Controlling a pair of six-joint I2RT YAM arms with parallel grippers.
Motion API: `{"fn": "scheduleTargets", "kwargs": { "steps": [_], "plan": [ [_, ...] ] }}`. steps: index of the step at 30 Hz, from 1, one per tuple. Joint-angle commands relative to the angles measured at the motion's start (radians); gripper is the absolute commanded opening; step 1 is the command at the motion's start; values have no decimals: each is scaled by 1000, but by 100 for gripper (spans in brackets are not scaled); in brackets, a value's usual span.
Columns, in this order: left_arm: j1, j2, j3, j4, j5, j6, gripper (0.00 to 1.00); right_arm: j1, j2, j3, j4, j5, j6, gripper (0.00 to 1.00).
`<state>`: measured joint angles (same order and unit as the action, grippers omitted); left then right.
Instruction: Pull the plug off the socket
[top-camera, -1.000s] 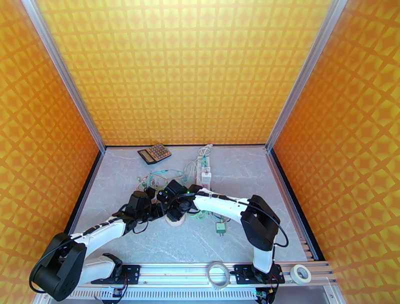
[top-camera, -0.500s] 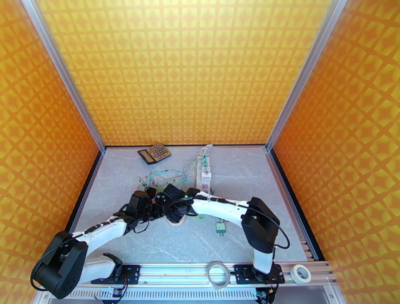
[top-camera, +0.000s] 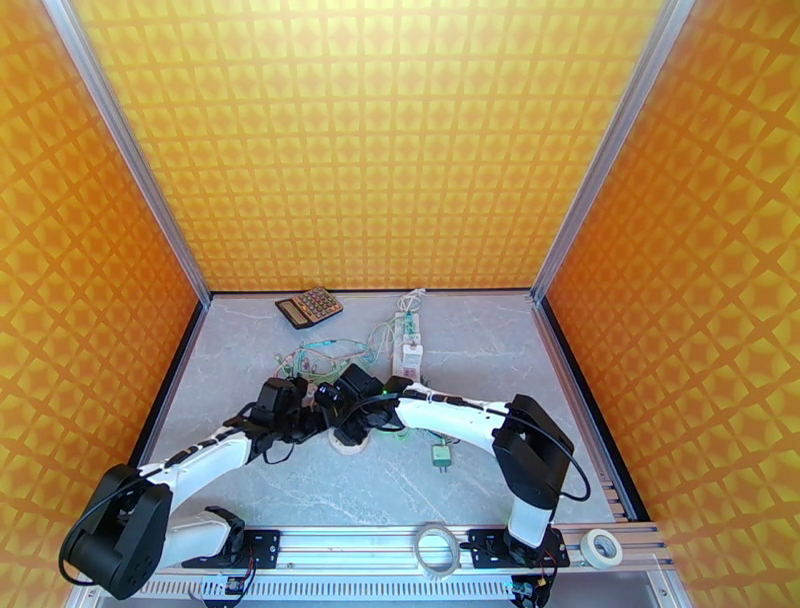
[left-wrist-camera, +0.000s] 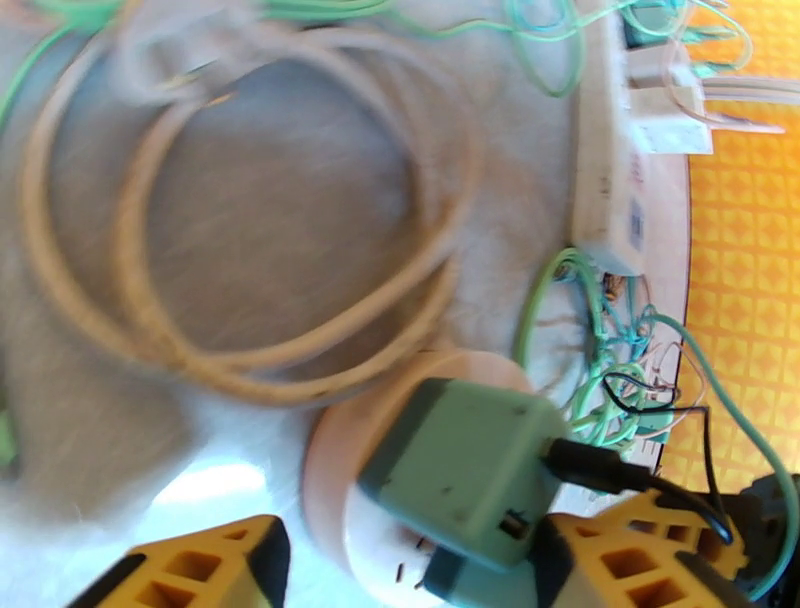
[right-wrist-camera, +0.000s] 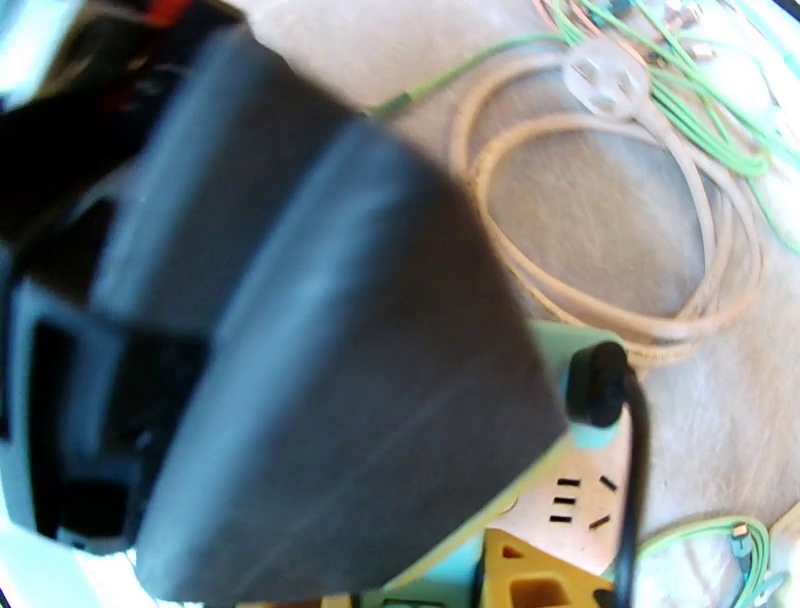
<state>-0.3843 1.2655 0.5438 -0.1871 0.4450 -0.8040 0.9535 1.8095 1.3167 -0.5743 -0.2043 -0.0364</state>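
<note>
You had one green plug (left-wrist-camera: 460, 470) seated in the one round cream socket (left-wrist-camera: 335, 500). The socket lay flat on the surface (top-camera: 500, 340), toward 6 o'clock from the surface's middle in the top view. One black cable (left-wrist-camera: 640, 485) left the plug toward 3 o'clock in the left wrist view.

The left gripper (left-wrist-camera: 410, 575) had its two yellow fingers (left-wrist-camera: 200, 570) apart, one on either side of the plug. The 3 o'clock one was just beside the plug and the 9 o'clock one was clear of it.

The right gripper (top-camera: 352, 430) hung over the same socket. Its wrist camera caught one yellow fingertip (right-wrist-camera: 530, 575) at the slotted socket face, so you could not tell whether that gripper was apart or together.

In the left wrist view, one cream cord (left-wrist-camera: 250, 250) lay coiled at 11 o'clock of the plug. In the top view:

- One white power strip (top-camera: 408, 340) lay at 1 o'clock of the socket, with thin green wires (top-camera: 330, 350) tangled beside it.
- One calculator (top-camera: 309, 306) sat at 11 o'clock, near the back wall.
- One smaller green adapter (top-camera: 441, 456) lay at 3 o'clock.
- Two rolls of tape (top-camera: 437, 548) rested on the front rail (top-camera: 330, 545) at 5 o'clock.
</note>
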Motion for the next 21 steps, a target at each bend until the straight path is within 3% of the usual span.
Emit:
{"fn": "scheduleTargets", "kwargs": {
  "steps": [1,10,21],
  "plan": [
    [24,-7,20,-159,35,12,72,9,-54,12,92,-41,-20,19],
    [39,-28,4,-122,84,14,67,25,-60,16,79,-11,-37,20],
    [40,-129,78,-232,40,64,92,55,-26,112,9,-18,-22,20]
  ]
}}
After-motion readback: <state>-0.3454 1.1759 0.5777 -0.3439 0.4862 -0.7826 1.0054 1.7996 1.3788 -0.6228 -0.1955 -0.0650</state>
